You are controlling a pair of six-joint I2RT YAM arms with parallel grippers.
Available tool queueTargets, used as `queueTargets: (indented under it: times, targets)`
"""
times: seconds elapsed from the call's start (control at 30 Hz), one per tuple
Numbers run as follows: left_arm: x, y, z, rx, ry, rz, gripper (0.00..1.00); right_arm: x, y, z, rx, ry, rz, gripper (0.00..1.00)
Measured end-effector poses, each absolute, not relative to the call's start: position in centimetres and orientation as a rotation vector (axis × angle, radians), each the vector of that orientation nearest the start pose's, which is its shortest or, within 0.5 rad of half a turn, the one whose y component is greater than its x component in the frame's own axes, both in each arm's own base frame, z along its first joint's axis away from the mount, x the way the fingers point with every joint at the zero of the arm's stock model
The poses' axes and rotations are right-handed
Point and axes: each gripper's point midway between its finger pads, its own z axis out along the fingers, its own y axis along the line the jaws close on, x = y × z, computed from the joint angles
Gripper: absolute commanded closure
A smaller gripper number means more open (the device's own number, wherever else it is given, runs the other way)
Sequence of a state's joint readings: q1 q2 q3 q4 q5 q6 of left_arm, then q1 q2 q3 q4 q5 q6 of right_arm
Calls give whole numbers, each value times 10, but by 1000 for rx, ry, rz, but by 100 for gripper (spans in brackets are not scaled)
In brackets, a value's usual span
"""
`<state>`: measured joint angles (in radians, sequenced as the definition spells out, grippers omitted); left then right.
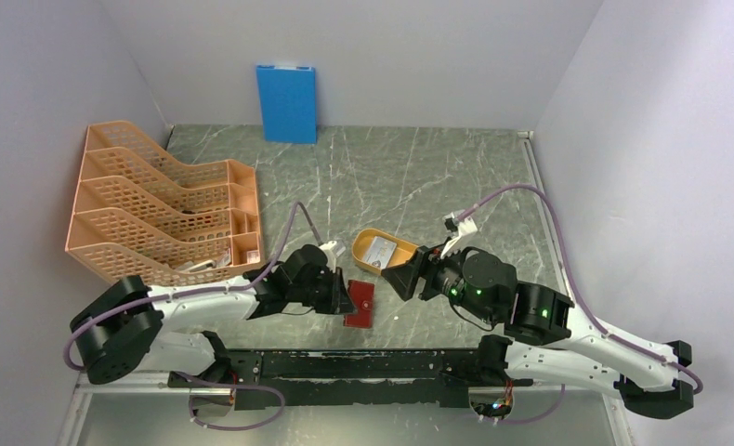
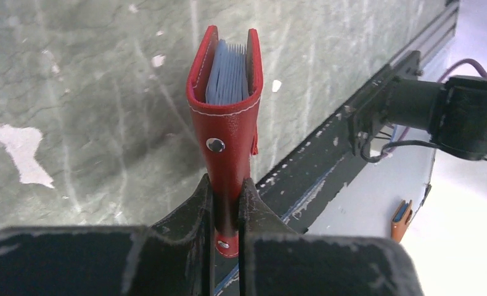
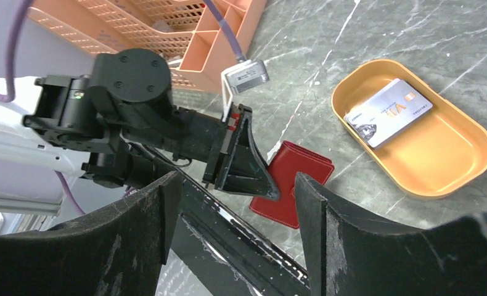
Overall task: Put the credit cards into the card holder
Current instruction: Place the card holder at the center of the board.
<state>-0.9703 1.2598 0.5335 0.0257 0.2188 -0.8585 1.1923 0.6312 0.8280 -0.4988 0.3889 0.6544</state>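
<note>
Red card holder (image 1: 360,305) sits front and centre from the top camera, near the front edge of the counter (image 1: 419,177), and the left claw (image 1: 347,297) has it by one end. Just right of it the right claw (image 1: 399,276) hangs beside the yellow-orange tray (image 1: 358,247), and the credit cards (image 1: 380,251) lie flat inside that tray. An orange file rack (image 1: 159,209) stands off to the left, and a blue board (image 1: 287,102) leans on the back wall.

Over to the left wrist: both fingers (image 2: 195,213) are pressed tight on the holder's snap end, so the wallet stands straight out from them with its open edge facing away. Pale blue-grey leaves show inside; whether they are cards or pockets cannot be told.

On to the right wrist: its two fingers (image 3: 142,240) are spread wide with nothing between them. Past them, the left arm pins the red holder low by the counter's front edge, though whether it touches the surface is unclear. The tray lies to the right with the pale cards stacked in it; their number cannot be read.
</note>
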Motion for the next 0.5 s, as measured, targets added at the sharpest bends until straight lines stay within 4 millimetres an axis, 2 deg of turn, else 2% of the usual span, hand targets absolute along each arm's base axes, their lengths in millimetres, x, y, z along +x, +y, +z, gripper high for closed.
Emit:
queueTargets:
  times: [0.13, 0.27, 0.3, 0.33, 0.5]
  targets:
    - [127, -301, 51, 206, 2614, -1097, 95, 136, 226, 272, -242, 1935, 906, 30]
    - [130, -301, 48, 164, 2632, -1115, 95, 136, 226, 272, -241, 1935, 908, 30]
    - [131, -301, 47, 157, 2634, -1115, 92, 136, 226, 272, -239, 1936, 910, 30]
    - [131, -301, 46, 154, 2637, -1114, 81, 136, 226, 272, -238, 1936, 910, 30]
    - [132, -293, 38, 154, 2664, -1045, 53, 136, 225, 273, -230, 1934, 919, 30]
